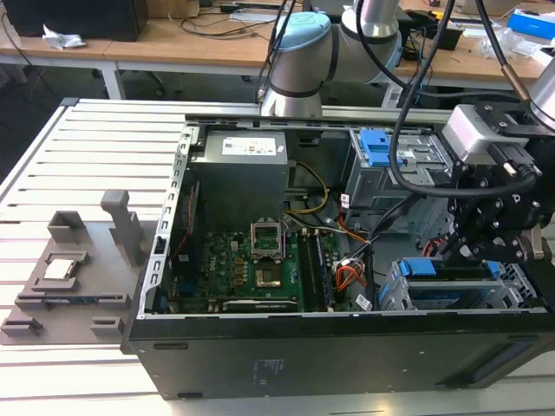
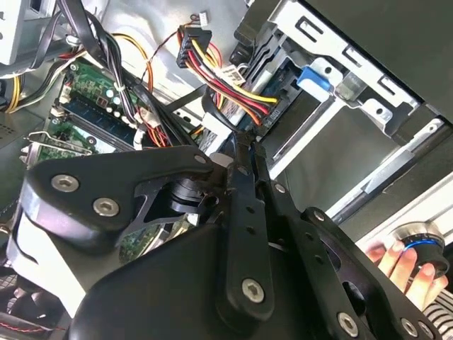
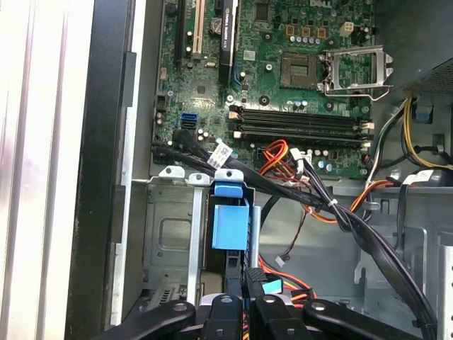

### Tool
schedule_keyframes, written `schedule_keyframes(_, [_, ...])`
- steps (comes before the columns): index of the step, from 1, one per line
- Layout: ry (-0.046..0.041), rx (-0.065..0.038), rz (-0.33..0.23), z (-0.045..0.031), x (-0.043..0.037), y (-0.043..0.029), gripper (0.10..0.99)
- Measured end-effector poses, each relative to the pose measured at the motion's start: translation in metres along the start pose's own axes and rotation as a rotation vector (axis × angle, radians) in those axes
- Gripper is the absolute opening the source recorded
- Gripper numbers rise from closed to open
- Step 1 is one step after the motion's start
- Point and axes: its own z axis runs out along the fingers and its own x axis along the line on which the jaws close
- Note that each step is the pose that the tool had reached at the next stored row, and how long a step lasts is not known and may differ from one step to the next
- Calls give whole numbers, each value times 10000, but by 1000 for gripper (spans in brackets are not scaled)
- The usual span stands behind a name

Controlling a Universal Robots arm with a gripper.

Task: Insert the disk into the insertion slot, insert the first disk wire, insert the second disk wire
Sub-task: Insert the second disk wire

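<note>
You're holding the claw (image 3: 249, 306) closed on a black wire connector (image 3: 251, 278) right beside the disk (image 3: 230, 228), which is sitting in the insertion slot (image 3: 170, 234).

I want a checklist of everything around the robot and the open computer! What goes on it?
Surface: white slatted table carrying the open computer case.
Job's things: the disk, in its blue carrier, sits inside the insertion slot.
Clutter: grey plastic fixture on the table beside the case.
Grippers: the gripper is close to the disk's end, shut on a black wire.
Cables: red, yellow and orange wire bundle runs near the slot.
Surroundings: wooden desks behind; a person's hand in the second wrist view.
</note>
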Motion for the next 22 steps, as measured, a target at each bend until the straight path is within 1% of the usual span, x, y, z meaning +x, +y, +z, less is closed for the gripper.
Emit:
schedule_keyframes(4, [0,-4,2,10,4,-20,145])
schedule_keyframes(7, [1,-6,8,32,17,-21,145])
schedule_keyframes(9, [1,-6,7,43,49,-22,145])
schedule_keyframes(13, [10,-6,8,44,51,-21,145])
schedule_keyframes(15, [12,-6,8,46,51,-22,157])
schedule_keyframes(16, [17,-7,9,45,51,-21,224])
schedule_keyframes(17, [18,-7,9,36,49,-21,224])
schedule_keyframes(18, [22,-7,10,9,45,-19,224])
schedule_keyframes(19, [34,-8,11,-35,32,-16,224])
schedule_keyframes(21, [57,-9,13,-80,3,-13,224])
schedule_keyframes(22, [80,-10,15,-99,-14,-13,204])
